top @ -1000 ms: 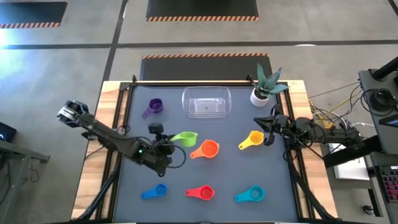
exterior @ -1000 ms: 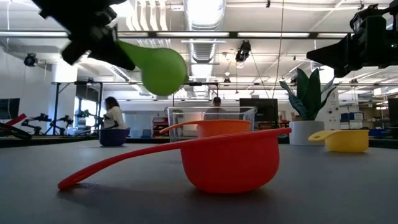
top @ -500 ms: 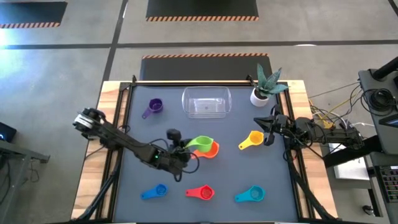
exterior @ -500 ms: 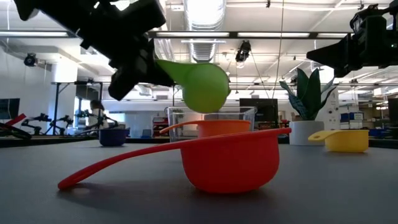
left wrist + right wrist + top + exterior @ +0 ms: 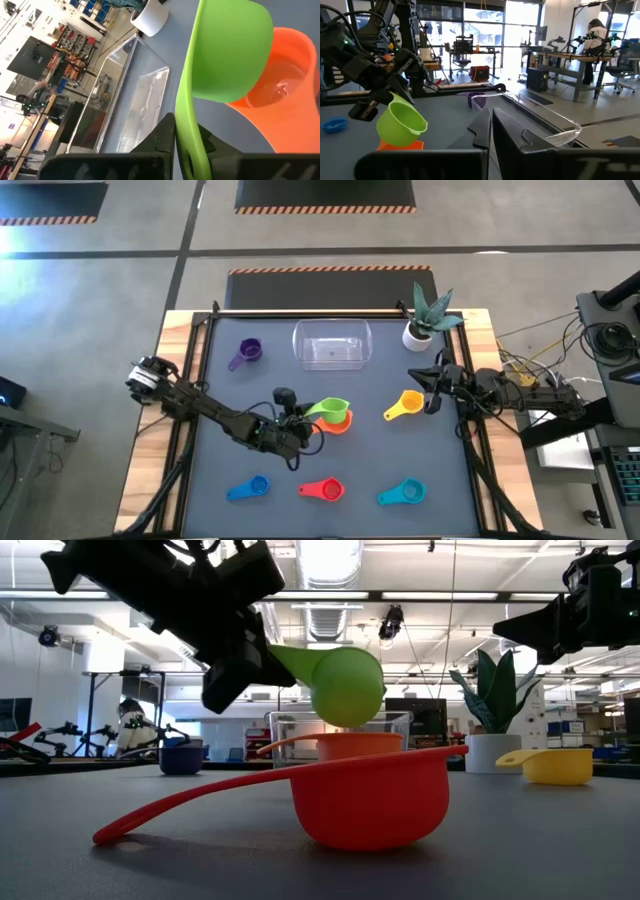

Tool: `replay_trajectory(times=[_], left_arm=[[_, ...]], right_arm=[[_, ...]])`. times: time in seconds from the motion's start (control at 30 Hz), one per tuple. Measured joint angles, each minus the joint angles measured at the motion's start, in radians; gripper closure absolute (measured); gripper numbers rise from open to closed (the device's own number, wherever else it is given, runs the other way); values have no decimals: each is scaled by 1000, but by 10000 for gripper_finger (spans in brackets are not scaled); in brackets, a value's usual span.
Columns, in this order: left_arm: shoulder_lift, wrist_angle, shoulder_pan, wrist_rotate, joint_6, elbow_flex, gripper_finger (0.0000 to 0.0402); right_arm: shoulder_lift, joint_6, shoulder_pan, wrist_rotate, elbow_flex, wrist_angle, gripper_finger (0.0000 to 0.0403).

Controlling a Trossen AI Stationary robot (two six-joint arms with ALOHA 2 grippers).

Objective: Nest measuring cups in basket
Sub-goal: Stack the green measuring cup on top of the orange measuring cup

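Note:
My left gripper [image 5: 303,418] is shut on the green cup [image 5: 331,409], which hangs in the air just over the orange cup [image 5: 344,423] at the table's middle. In the low view the green cup [image 5: 347,686] floats above the orange cup [image 5: 360,746], apart from it. The clear basket [image 5: 332,345] stands toward the far edge. Purple [image 5: 247,352], yellow [image 5: 405,404], blue [image 5: 250,488], red [image 5: 325,490] and teal [image 5: 403,493] cups rest on their bases on the mat. My right gripper [image 5: 431,386] waits shut near the right edge, beside the yellow cup. My left gripper pinches the green cup's flat handle [image 5: 187,127] between its two fingers [image 5: 165,137], which lie along the handle. It comes in slanting from the table's left. The cup is lifted clear, bowl tilted, out beyond the fingertips over the orange cup [image 5: 280,100].
A white plant pot [image 5: 417,335] with a spiky plant stands at the far right corner, next to the basket. The red cup [image 5: 370,800] lies closest to the near edge. Raised rails frame the dark mat. Bare mat lies between the purple cup and the blue cup.
My left gripper has swung toward the table's right and slightly down, carrying the green cup from left of the orange cup to a spot right above it. It has stayed shut on the handle. The right arm has kept still.

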Motion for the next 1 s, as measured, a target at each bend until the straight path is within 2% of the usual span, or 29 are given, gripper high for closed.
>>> replay_trajectory(times=[0.13, 0.53, 0.67, 1.0], left_arm=[[10, 62, 3, 1, 5, 0, 401], [13, 67, 4, 3, 18, 7, 401], [13, 69, 4, 53, -16, 14, 400], [61, 67, 7, 42, -56, 17, 331]], right_arm=[[0, 0, 0, 0, 0, 0, 394], [0, 0, 0, 0, 0, 0, 394], [0, 0, 0, 0, 0, 0, 394], [0, 0, 0, 0, 0, 0, 394]])
